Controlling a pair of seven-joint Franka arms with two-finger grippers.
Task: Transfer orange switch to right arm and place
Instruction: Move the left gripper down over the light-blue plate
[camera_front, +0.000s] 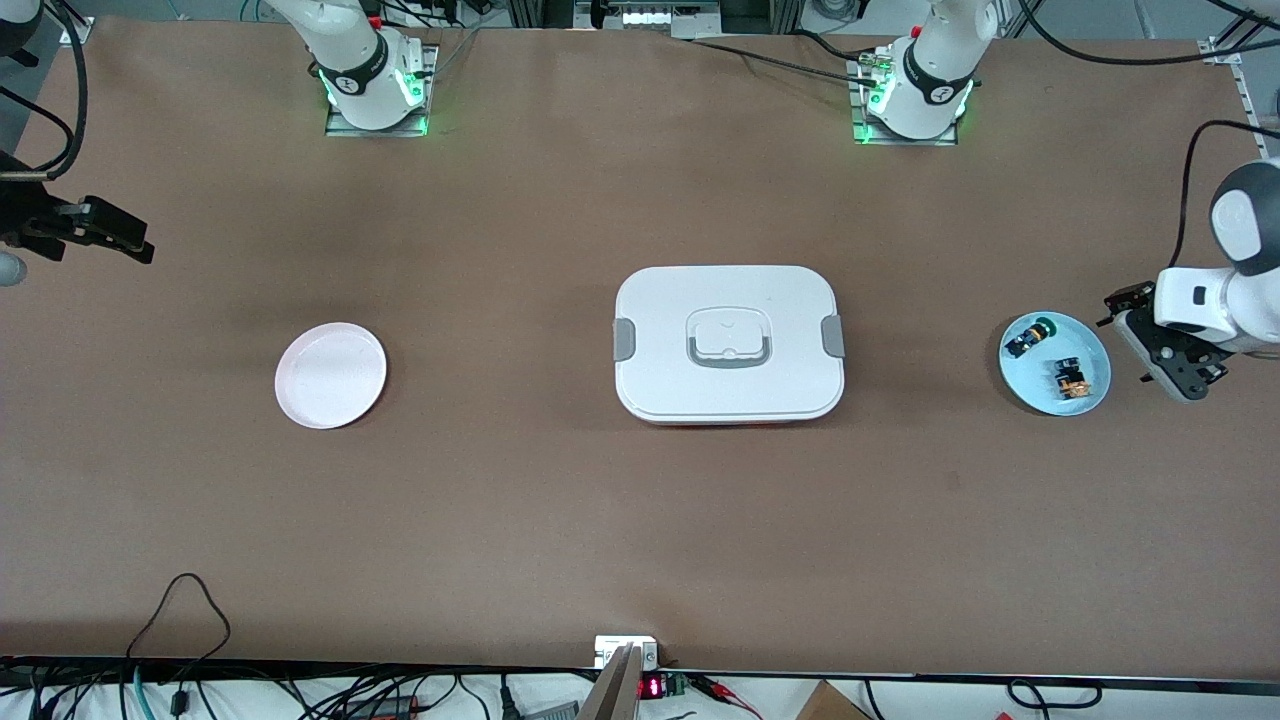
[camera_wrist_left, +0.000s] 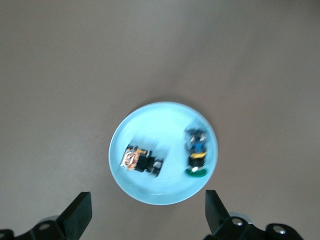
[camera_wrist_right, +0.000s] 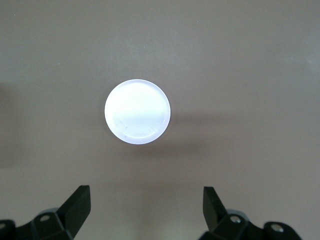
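Note:
The orange switch (camera_front: 1071, 380), a tiny black block with copper parts, lies in a light blue plate (camera_front: 1085, 400) at the left arm's end of the table. In the left wrist view the switch (camera_wrist_left: 140, 160) lies in the plate (camera_wrist_left: 165, 192) beside a black-and-blue part with a green cap (camera_wrist_left: 196, 153). My left gripper (camera_front: 1152, 345) hangs open and empty just off the plate's rim; it also shows in its wrist view (camera_wrist_left: 148, 215). My right gripper (camera_front: 118, 238) is open and empty at the right arm's end of the table, and it shows in its wrist view (camera_wrist_right: 146, 210).
A pale pink plate (camera_front: 331, 375) lies bare toward the right arm's end, and shows in the right wrist view (camera_wrist_right: 137, 111). A white lidded box (camera_front: 728, 400) with grey clips and handle sits in the middle of the table. The black-and-blue part (camera_front: 1030, 335) lies in the blue plate.

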